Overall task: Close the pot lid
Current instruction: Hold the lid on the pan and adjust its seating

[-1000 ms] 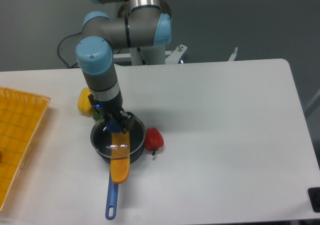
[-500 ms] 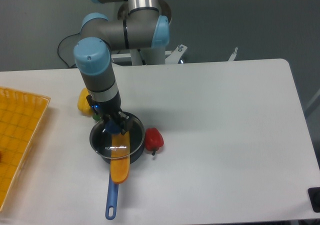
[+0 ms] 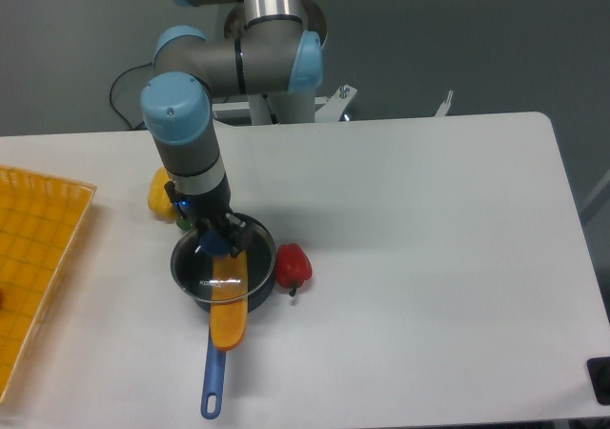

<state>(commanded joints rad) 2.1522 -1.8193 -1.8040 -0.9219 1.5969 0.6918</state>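
Observation:
The black pot [image 3: 257, 286] stands left of centre on the white table, its long blue handle [image 3: 213, 379] pointing toward the front edge. The glass lid [image 3: 195, 269] lies over the pot's mouth, its thin rim glinting. My gripper [image 3: 218, 243] reaches down from the arm and is shut on the lid's blue knob [image 3: 213, 246]. An orange elongated object [image 3: 229, 307] runs from inside the pot out over its front rim; I cannot tell whether the lid rests on it or on the pot's rim.
A red pepper [image 3: 293, 267] touches the pot's right side. A yellow pepper [image 3: 159, 193] and a small green item [image 3: 181, 224] sit just behind the pot, by the arm. An orange tray [image 3: 38, 257] fills the left edge.
The gripper and lid shifted slightly left over the pot a second ago; no movement in the last half second.

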